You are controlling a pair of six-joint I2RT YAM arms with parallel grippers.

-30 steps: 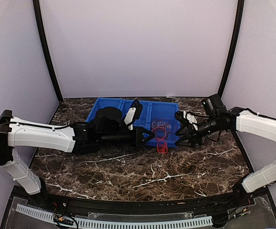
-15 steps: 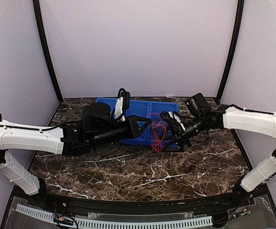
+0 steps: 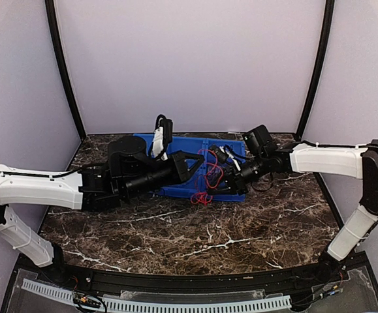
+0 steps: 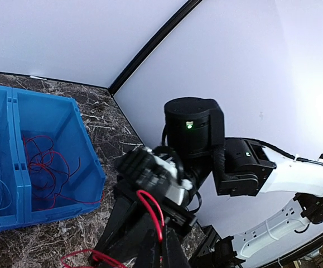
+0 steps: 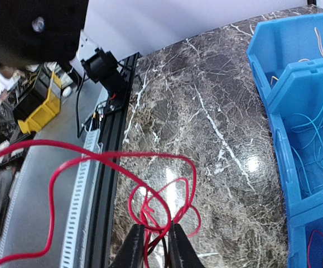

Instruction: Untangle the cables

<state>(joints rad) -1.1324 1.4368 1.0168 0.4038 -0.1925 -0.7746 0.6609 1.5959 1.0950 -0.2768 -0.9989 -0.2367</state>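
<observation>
Over the last second the right gripper (image 5: 154, 249) has travelled leftward along the blue plastic divided bin (image 3: 237, 145) and now sits just beside the left gripper (image 4: 160, 250), which has itself risen. The thin, looping red cables (image 3: 208, 171) have moved with them, from the bin's near right corner to a position between the two grippers.

Left gripper: fingers pressed together, pinching one strand of the red cables. In the left wrist view the strand rises from the fingertips in a narrow arch toward the right gripper.

Right gripper: fingers stand close together with a narrow gap. Several red loops pass through that gap. Whether the fingers clamp the strands cannot be told.

Location of the red cables: suspended between the two grippers above the bin's near edge. A looped bunch hangs below the grippers, clear of the dark marble-patterned tabletop (image 3: 195, 228).

Bin contents: further red strands (image 4: 44, 167) lie in the end compartment. Thin blue cables (image 5: 312, 139) lie in the adjoining compartment. A pale yellow strand (image 5: 317, 36) lies in another compartment.
</observation>
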